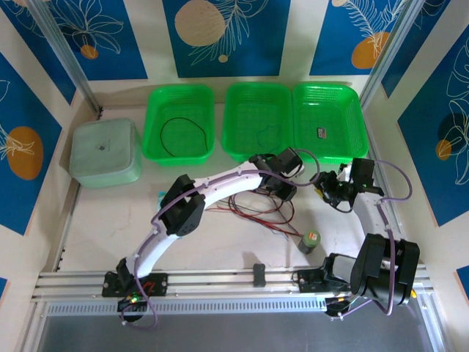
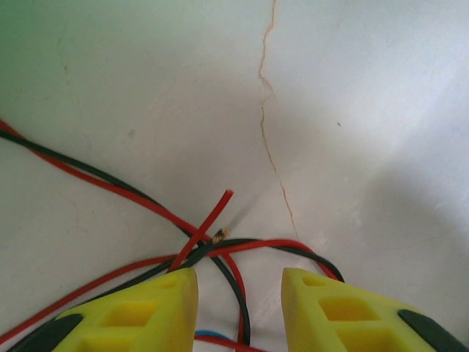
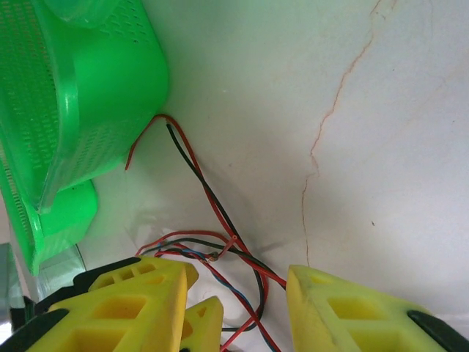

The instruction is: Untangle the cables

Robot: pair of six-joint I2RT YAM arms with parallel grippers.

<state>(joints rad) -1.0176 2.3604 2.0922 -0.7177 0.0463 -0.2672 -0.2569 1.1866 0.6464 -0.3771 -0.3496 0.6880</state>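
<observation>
The cables (image 1: 258, 210) lie in a loose tangle of red and black wires on the white table, just in front of the middle basket. My left gripper (image 1: 283, 188) hangs low over the tangle's right end. In the left wrist view its yellow fingers (image 2: 157, 304) stand apart, with red and black cables (image 2: 233, 249) crossing the gap (image 2: 238, 282) and a cut red end sticking up. My right gripper (image 1: 327, 189) is close to its right, open (image 3: 240, 275) over the same cables (image 3: 220, 246), among them a thin blue one.
Three green baskets stand at the back: the left (image 1: 179, 89) holds a black wire loop (image 1: 183, 136), the middle (image 1: 256, 86) a thin wire, the right (image 1: 326, 88) a small object. A lidded translucent box (image 1: 106, 150) sits far left. A small jar (image 1: 309, 240) stands near the right arm's base.
</observation>
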